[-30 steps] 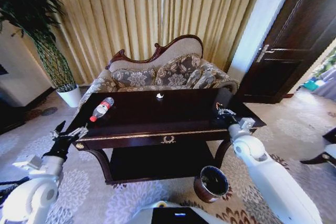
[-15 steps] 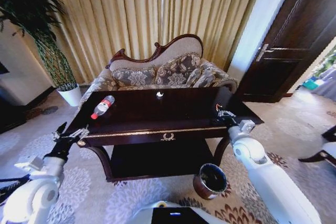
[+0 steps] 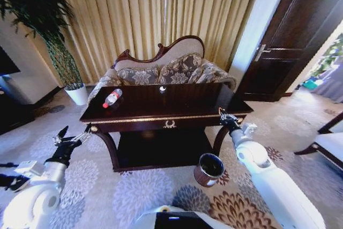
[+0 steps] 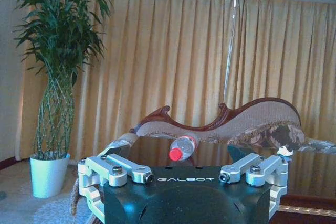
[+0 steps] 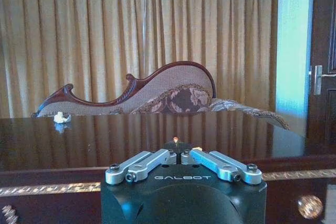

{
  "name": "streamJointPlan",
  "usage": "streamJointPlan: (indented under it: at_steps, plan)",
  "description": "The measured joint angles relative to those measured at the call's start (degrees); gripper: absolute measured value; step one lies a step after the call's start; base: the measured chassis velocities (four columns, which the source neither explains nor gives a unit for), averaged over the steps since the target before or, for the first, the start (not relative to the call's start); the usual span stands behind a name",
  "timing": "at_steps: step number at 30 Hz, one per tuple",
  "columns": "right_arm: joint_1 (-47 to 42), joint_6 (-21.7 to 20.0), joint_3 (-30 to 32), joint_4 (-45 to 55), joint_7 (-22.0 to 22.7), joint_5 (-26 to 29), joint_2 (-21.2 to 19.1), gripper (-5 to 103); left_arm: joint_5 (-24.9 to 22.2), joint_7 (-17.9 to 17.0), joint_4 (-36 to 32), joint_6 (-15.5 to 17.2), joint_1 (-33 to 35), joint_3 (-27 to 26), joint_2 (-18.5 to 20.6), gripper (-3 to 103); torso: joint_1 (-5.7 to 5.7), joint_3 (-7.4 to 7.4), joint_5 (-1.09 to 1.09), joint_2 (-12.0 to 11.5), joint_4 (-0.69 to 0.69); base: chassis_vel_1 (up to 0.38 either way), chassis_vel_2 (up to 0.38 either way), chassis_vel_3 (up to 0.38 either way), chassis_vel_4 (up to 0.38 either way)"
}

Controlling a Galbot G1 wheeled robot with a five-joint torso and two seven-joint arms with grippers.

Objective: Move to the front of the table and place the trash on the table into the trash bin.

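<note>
The dark glossy table (image 3: 161, 112) with gold trim spans the middle of the head view, the floral sofa (image 3: 163, 71) just behind it against the gold curtains (image 3: 161, 9). The reddish-brown trash bin (image 3: 208, 169) stands on the carpet below the table's right front corner. A clear bottle with a red label (image 3: 112, 98) lies at the table's upper left; a white paper bit (image 3: 162, 89) sits at the back edge, centre. The left gripper (image 3: 71, 140), fingers spread wide, hangs at lower left, off the table. The right gripper (image 3: 223, 115), fingers pressed together on a small orange-red piece of trash, sits at the table's right front corner
</note>
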Motion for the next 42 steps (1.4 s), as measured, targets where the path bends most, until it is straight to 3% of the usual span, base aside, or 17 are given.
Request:
streamJointPlan:
  at_steps: [6, 14, 21, 27, 35, 42]
  plan:
    - [-0.38, -0.93, -1.29, -1.94, -0.76, -0.07, 0.93, 0, 0.09, 0.17, 0.01, 0.0, 0.15, 0.02, -0.37, 100, 0.01, 0.02, 0.02, -0.02, 0.01, 0.03, -0.027, -0.024, 0.045]
    - [-0.17, -0.53, -5.98, -13.47, -3.65, -4.42, 4.11, 0, 0.09, 0.31, -0.02, -0.08, 0.24, -0.23, -0.54, 100, 0.09, 0.04, 0.0, -0.06, 0.0, -0.027, 0.024, 0.012, -0.023]
    - [3.55, 1.41, -8.64, -28.2, -6.22, -8.32, 7.8, 0, 0.11, 0.31, -0.38, -0.2, 0.62, -0.62, -0.83, 100, 0.04, 0.02, 0.03, -0.04, 0.0, 0.0, 0.0, 0.0, 0.0]
    - [8.14, 7.19, -8.86, -44.09, -8.24, -13.45, 10.73, 0, 0.22, 0.3, -0.62, -0.28, 1.02, -0.81, -1.35, 100, 0.05, 0.03, 0.0, -0.04, 0.02, 0.0, 0.0, 0.0, 0.0]
    - [10.8, 10.12, -8.79, -51.8, -8.77, -15.47, 11.58, 0, 1.13, 0.36, -0.57, -0.3, 0.84, -0.18, -1.65, 100, 0.05, 0.02, 0.01, -0.04, 0.0, 0.0, 0.0, 0.0, 0.0]
    - [10.53, 10.3, -8.76, -51.65, -8.92, -15.47, 11.35, 0, 1.16, 0.52, -0.23, -0.3, 0.77, -0.17, -1.91, 100, 0.04, 0.02, 0.01, -0.04, 0.0, 0.0, 0.0, 0.0, 0.0]
